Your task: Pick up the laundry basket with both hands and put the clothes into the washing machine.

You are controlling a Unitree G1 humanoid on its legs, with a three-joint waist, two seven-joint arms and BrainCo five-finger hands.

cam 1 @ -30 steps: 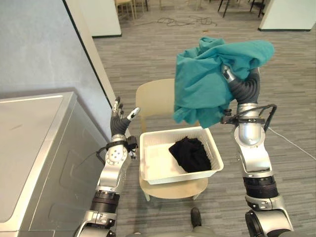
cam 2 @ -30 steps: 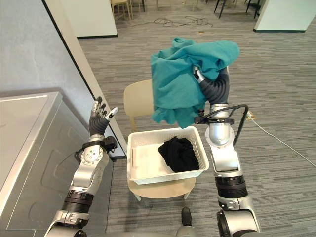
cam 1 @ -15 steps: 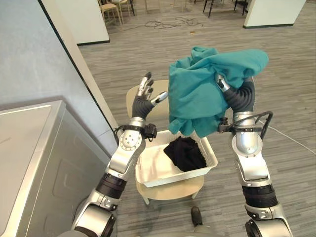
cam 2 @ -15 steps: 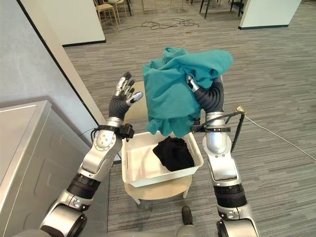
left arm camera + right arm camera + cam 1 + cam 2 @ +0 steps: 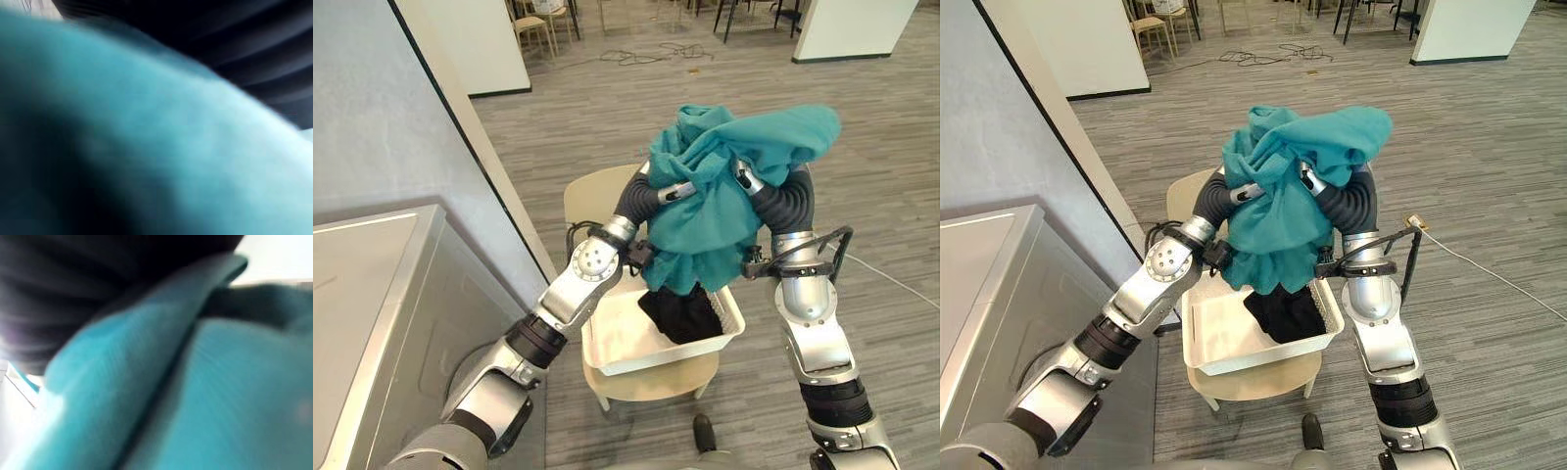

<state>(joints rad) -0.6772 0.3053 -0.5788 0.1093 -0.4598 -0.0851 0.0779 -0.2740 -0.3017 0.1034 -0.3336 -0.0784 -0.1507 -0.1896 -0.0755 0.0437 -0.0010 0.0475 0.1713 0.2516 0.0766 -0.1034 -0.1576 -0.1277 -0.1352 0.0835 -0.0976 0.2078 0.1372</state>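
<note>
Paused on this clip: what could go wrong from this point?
The teal cloth is draped over the left hand and right hand, so it might slip or tangle. Its lower edge hangs right over the black garment in the white plastic basket, and could snag it.

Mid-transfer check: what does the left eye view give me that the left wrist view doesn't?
Left eye view: left hand and right hand buried in the teal garment, held over the white laundry basket with a black garment inside, on a chair; washing machine to the robot's left. Left wrist view: that garment pressed close against the hand's dark ribbed cover. Shared: the teal garment.
</note>
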